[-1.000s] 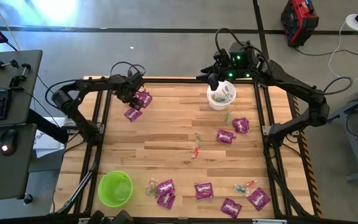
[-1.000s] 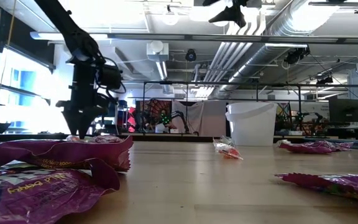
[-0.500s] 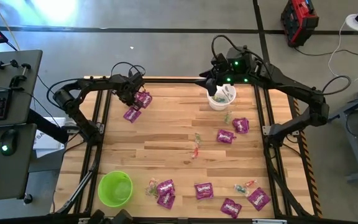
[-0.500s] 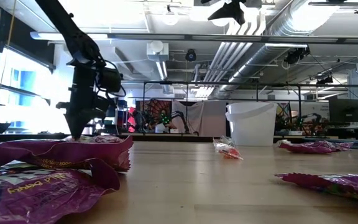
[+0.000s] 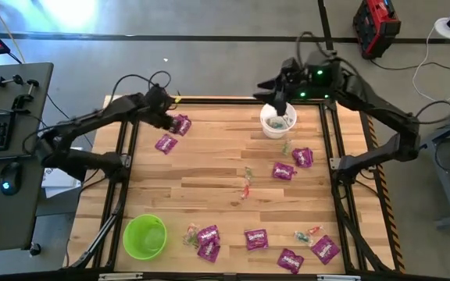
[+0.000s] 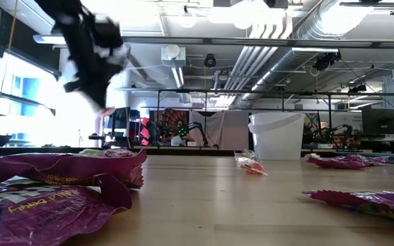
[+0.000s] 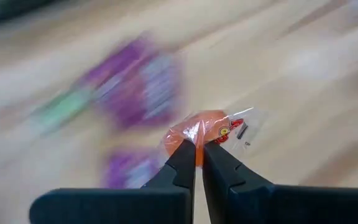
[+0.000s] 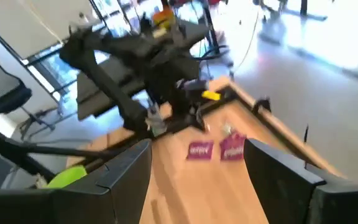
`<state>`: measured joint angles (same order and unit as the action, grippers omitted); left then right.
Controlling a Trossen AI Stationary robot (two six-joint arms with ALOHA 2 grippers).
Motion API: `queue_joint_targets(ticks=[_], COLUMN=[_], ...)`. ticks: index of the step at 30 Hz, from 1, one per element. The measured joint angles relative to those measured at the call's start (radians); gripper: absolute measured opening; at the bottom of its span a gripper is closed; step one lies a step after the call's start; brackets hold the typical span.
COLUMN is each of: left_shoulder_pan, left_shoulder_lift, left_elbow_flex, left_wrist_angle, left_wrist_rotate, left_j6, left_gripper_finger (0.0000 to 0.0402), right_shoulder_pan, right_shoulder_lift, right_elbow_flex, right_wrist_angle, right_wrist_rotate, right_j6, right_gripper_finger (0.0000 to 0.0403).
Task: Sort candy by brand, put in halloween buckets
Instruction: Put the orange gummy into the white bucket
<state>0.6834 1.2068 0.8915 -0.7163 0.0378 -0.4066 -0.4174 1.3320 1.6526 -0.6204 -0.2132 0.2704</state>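
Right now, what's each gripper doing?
Left gripper: shut on an orange clear-wrapped sweet.
Right gripper: open, empty, above the white bucket.

- Orange sweet (image 7: 199, 129) in a clear wrapper, pinched between the closed fingers of the left gripper (image 7: 198, 152), lifted above the desk.
- Purple packets: two at the far left (image 5: 180, 124), two near the white bucket (image 5: 302, 157), several along the near edge (image 5: 255, 239).
- White bucket (image 5: 278, 122): upright, far side.
- Green bucket (image 5: 144, 236): upright, near left corner.
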Motion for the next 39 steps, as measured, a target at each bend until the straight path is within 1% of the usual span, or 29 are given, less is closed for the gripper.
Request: queue_joint_targets(ticks=[3,6,8,10,14,18,25,28,31,35,37,39], left_shoulder_pan=[-0.124,-0.232,-0.284,-0.314,-0.339,-0.333,-0.322,-0.322,-0.323,-0.323,-0.323,-0.323], left_shoulder_lift=[-0.009,0.057,0.135,0.228,0.423,0.599,0.851,0.949,1.033,1.112,1.13,1.132], left_elbow_flex=[0.001,0.001,0.004,0.037,0.169,0.345,0.683,0.806,0.898,0.979,1.008,1.024], left_wrist_angle=[0.21,0.442,0.566,0.642,0.734,0.793,0.799,0.798,0.796,0.753,0.705,0.669], left_wrist_rotate=[0.014,0.014,0.01,0.009,0.006,0.026,0.039,0.041,0.041,0.04,0.024,-0.003], left_j6=[-0.09,-0.158,-0.185,-0.188,-0.119,-0.039,0.16,0.216,0.225,0.21,0.224,0.251], left_gripper_finger=[0.0001,0.0001,0.0001,0.0001,0.0,0.0,0.0,0.0,0.0001,0.0006,0.0022,0.0048], right_shoulder_pan=[-0.012,-0.024,-0.031,-0.034,-0.034,-0.034,-0.034,-0.034,-0.034,-0.034,-0.034,-0.034], right_shoulder_lift=[-0.011,-0.02,-0.021,-0.019,-0.019,-0.019,-0.019,-0.019,-0.019,-0.019,-0.019,-0.019], right_elbow_flex=[0.025,0.044,0.052,0.054,0.054,0.054,0.053,0.052,0.052,0.052,0.052,0.052], right_wrist_angle=[0.002,-0.001,-0.009,-0.016,-0.022,-0.037,-0.082,-0.096,-0.097,-0.097,-0.097,-0.097], right_wrist_rotate=[0.05,0.094,0.1,0.1,0.1,0.105,0.108,0.146,0.17,0.192,0.192,0.192], right_j6=[-0.006,0.014,0.017,0.022,0.043,0.043,0.043,0.043,0.043,0.043,0.043,0.043], right_gripper_finger=[0.0247,0.0247,0.0247,0.0247,0.0247,0.0247,0.0247,0.0247,0.0247,0.0247,0.0247,0.0247])
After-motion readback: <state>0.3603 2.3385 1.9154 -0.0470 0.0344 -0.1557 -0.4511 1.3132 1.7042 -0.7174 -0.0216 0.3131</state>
